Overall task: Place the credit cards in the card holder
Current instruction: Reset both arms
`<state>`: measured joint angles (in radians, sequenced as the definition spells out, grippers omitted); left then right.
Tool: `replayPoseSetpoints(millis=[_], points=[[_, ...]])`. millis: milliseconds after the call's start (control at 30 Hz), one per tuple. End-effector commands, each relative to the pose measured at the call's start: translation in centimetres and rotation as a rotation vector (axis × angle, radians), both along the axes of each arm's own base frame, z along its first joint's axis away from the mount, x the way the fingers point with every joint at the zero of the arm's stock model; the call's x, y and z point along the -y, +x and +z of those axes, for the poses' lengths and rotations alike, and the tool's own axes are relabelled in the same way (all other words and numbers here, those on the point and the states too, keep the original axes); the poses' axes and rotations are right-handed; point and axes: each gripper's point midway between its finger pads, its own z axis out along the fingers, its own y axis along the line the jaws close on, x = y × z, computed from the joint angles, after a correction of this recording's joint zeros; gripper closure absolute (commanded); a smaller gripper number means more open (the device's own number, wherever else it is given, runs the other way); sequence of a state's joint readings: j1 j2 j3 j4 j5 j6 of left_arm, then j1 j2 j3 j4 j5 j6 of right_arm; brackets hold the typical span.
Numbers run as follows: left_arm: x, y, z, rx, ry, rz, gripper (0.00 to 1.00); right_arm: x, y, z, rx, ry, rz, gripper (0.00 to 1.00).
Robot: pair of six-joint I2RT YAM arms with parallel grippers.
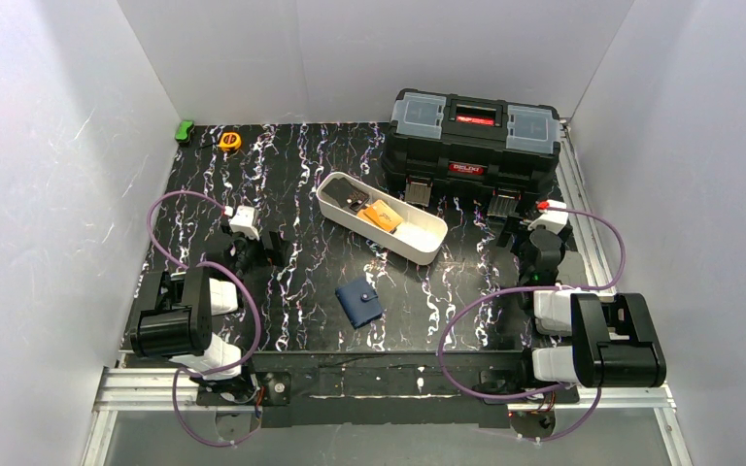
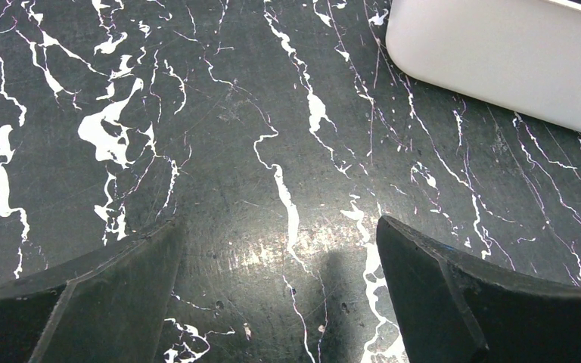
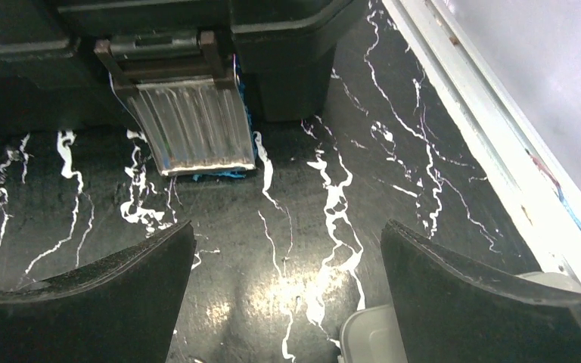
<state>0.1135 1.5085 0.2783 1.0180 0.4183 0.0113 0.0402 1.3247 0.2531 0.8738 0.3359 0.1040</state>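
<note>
While left hand (image 1: 264, 250) and right hand (image 1: 532, 260) hang wide and empty, no card is picked yet.
Orange-yellow plastic credit cards (image 1: 382, 216) lie in long white oblong tray (image 1: 395, 243), ahead-right of left hand; navy folding card holder (image 1: 358, 303), shut, lies between hands. Next: clear tray wall, pinch card. Black toolbox (image 1: 474, 141) crowds right hand.

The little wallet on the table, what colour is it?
The wallet is dark navy blue, seen best from the top camera.

dark card (image 1: 355, 202) indistinct, tray (image 2: 499, 68) cropped, toolbox (image 3: 295, 68) cropped
</note>
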Motion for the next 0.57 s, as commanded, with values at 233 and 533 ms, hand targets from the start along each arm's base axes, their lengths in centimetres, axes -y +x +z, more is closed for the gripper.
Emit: replayPoseSetpoints(millis=[233, 533], points=[[-0.29, 0.72, 1.43, 0.063, 0.029, 0.005, 0.02, 0.0, 1.1, 3.04, 0.144, -0.002, 0.018, 0.02], [-0.28, 0.74, 1.33, 0.058, 0.034, 0.008, 0.02, -0.04, 1.08, 3.0, 0.143, -0.002, 0.019, 0.02]])
